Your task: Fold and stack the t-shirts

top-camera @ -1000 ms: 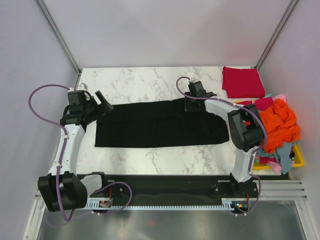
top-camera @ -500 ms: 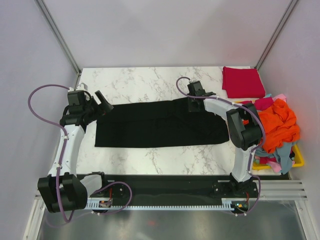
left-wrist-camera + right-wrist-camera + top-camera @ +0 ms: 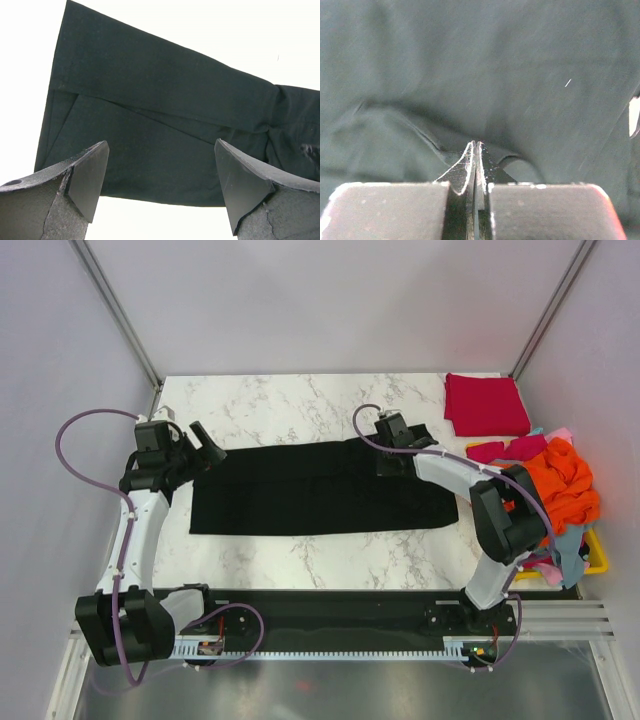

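A large black t-shirt (image 3: 310, 490) lies folded into a long band across the marble table (image 3: 290, 400). My right gripper (image 3: 388, 462) is down on its upper right part. In the right wrist view the right gripper (image 3: 477, 142) is shut, pinching a small pucker of the black t-shirt (image 3: 470, 60) at its tips. My left gripper (image 3: 208, 448) hovers just off the band's left end. It stands wide open (image 3: 161, 145) with the black t-shirt (image 3: 150, 100) beyond its fingers and nothing between them. A crimson red t-shirt (image 3: 486, 405) lies folded at the back right.
A yellow basket (image 3: 598, 555) at the right edge holds a heap with an orange t-shirt (image 3: 565, 490), light blue cloth (image 3: 570, 545) and pink bits (image 3: 562, 435). Another red piece (image 3: 510, 450) hangs over its far rim. Walls close in the table on three sides.
The right gripper has closed on the black t-shirt, and the right arm's elbow has swung out to the right. The left arm has stayed still.
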Action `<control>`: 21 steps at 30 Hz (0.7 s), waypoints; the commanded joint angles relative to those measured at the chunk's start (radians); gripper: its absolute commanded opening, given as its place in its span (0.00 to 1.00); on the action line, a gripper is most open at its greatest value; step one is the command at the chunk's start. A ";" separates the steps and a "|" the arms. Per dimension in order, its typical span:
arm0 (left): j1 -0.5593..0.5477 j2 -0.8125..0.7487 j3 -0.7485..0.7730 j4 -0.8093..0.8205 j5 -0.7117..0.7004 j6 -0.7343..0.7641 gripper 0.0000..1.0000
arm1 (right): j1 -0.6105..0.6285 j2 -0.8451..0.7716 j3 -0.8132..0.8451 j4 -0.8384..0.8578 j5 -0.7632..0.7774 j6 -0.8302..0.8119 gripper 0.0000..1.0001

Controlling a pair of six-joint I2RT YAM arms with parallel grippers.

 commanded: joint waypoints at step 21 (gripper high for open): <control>-0.141 0.201 0.098 0.005 0.001 0.045 0.94 | 0.129 -0.494 -0.254 -0.095 0.061 0.167 0.65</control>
